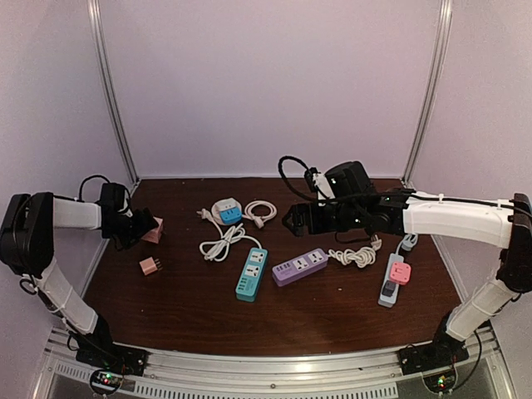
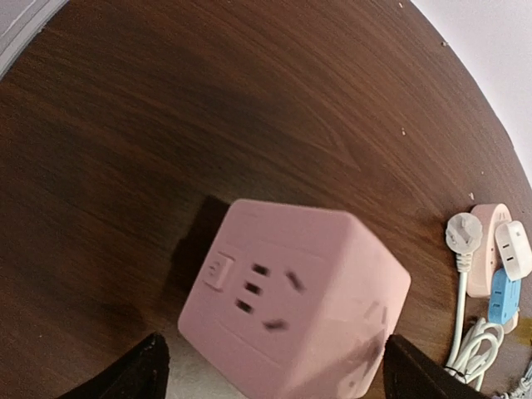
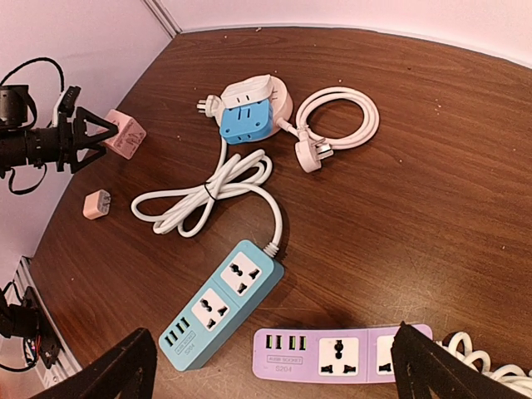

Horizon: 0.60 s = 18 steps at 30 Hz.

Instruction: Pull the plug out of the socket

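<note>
A pink cube socket sits at the far left of the table, and also shows in the top view and the right wrist view. My left gripper is open, with its fingers on either side of the cube's near end. In the top view it sits just left of the cube. A small pink plug lies loose on the table nearer the front, apart from the cube. My right gripper is open and empty. It hovers above the middle of the table.
A blue power strip with a white cord and a purple power strip lie mid-table. A round socket with blue and white adapters sits behind them, beside a coiled white cable. A pink and grey strip lies at the right.
</note>
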Available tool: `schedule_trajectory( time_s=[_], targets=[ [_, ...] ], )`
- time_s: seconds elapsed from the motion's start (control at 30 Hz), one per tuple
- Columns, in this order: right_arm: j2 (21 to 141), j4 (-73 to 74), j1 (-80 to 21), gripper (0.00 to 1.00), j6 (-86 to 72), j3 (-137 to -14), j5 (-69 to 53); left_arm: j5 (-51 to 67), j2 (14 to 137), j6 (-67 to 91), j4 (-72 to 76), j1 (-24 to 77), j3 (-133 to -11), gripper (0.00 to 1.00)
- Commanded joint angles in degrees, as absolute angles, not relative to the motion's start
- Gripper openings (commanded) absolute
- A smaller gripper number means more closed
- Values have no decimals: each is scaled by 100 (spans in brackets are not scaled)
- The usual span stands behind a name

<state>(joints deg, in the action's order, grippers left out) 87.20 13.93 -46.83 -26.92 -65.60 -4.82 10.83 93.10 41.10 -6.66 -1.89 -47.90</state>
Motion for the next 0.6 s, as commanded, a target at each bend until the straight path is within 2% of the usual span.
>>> schedule_trajectory(
  time_s=[0.0,0.4,0.57],
  targets=[
    [8626,1395,-4641,100,-2635,-6548,-399,691,9113,3903,-899,-233,-4847,90],
    [8705,1414,-4639,100,-2624,-6561,-335,477,8716,3555,-1480,-21,-5141,88],
    [8735,1448,-4608,100,-2602,-6574,-159,111,8427,3498,-1880,693,-5410,88]
  ],
)
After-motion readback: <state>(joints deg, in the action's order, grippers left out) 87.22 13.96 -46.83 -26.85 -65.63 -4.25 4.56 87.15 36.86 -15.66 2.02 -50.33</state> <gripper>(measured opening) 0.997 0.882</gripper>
